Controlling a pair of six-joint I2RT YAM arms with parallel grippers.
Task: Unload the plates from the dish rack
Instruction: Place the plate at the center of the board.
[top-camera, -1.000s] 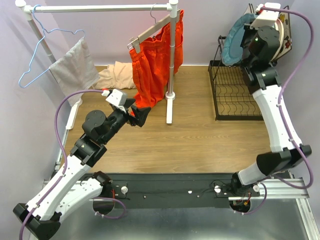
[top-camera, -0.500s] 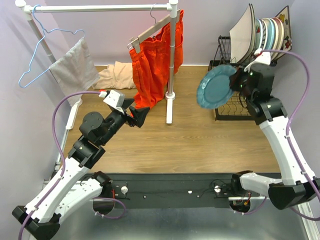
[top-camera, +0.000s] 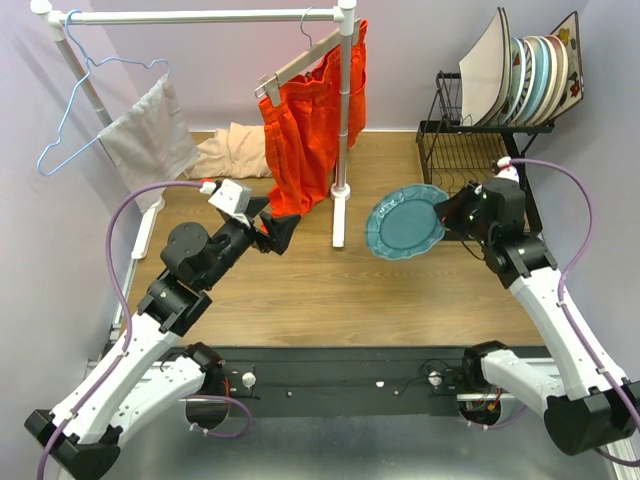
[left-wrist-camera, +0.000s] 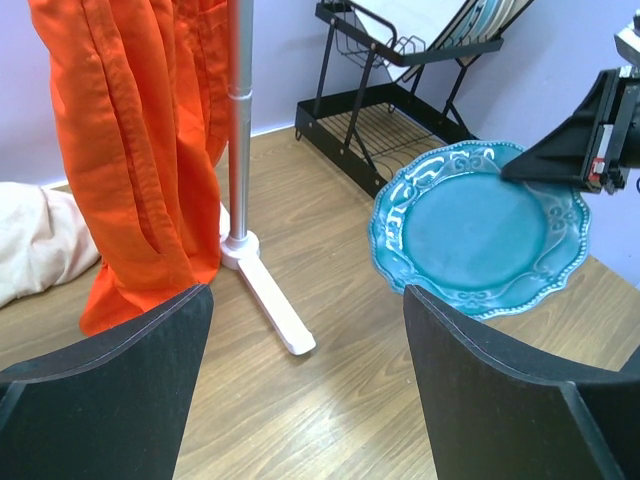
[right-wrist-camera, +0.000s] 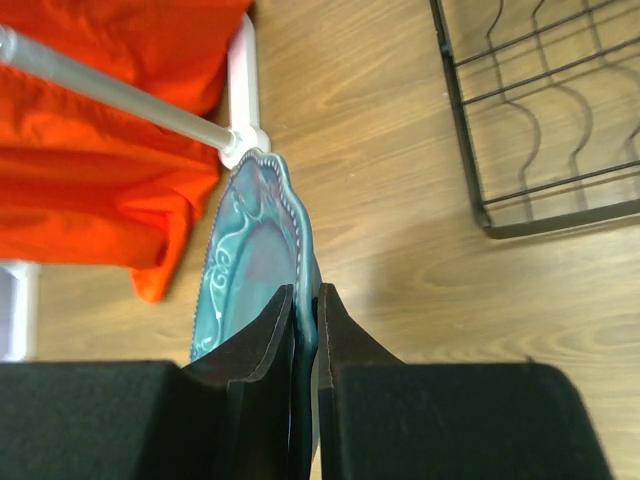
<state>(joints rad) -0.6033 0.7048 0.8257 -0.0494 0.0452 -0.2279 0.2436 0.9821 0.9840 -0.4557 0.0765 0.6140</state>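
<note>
Right pincer (top-camera: 445, 215) with teal plate (top-camera: 400, 223), now lower and flatter

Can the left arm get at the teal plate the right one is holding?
Probably yes: the left fingers stand open, facing the teal plate; only the clothes rail's low foot lies between. The right fingers clamp the plate's far edge.

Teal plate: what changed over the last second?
The right gripper, shut on the round teal scalloped plate, carried it off the black wire dish rack upper shelf, down and left, to above the wooden tabletop near the white rail's foot. No release. The left gripper, open, the other plates in the rack and the orange garment stayed put.
</note>
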